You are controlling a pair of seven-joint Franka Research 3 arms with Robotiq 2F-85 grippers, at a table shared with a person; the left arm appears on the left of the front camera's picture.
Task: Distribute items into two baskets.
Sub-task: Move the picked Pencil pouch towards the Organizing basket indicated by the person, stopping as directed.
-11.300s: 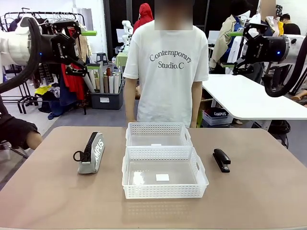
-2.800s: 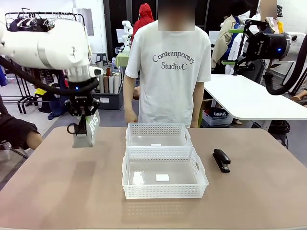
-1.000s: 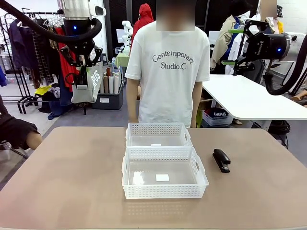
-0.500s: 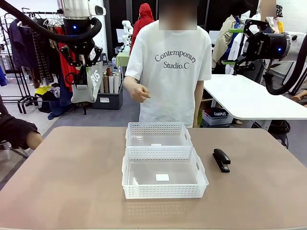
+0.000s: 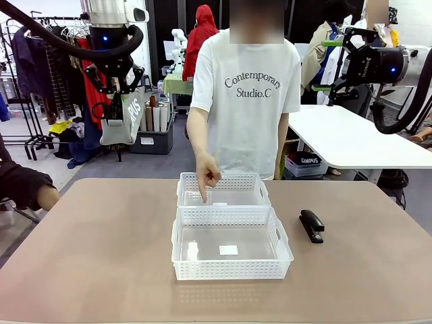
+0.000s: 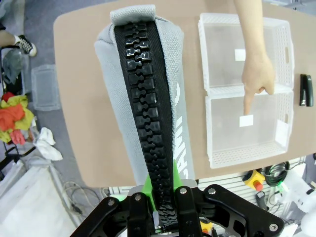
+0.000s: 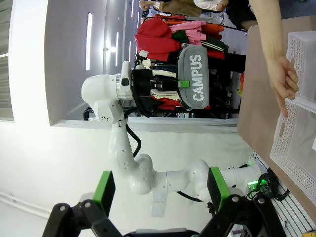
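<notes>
Though barely started, got the pouch clamped in the left gripper high up left, right gripper gaping empty, stapler lying by the empty near basket — a hand pointing into the empty near basket.

"Where's the left arm got to?"

"Upper left of the front view, wrist turned straight down. The left tool is clamped tight on the upper end of the grey pouch, which hangs below it."

"And the right arm?"

"Upper right, held high. The right tool faces picture left, its green-padded fingers spread wide with nothing between them."

"The person?"

"Standing at the far side of the counter. One arm is stretched down and the hand is curled, index finger pointing straight down at centre frame. The other arm hangs by the side."
</notes>
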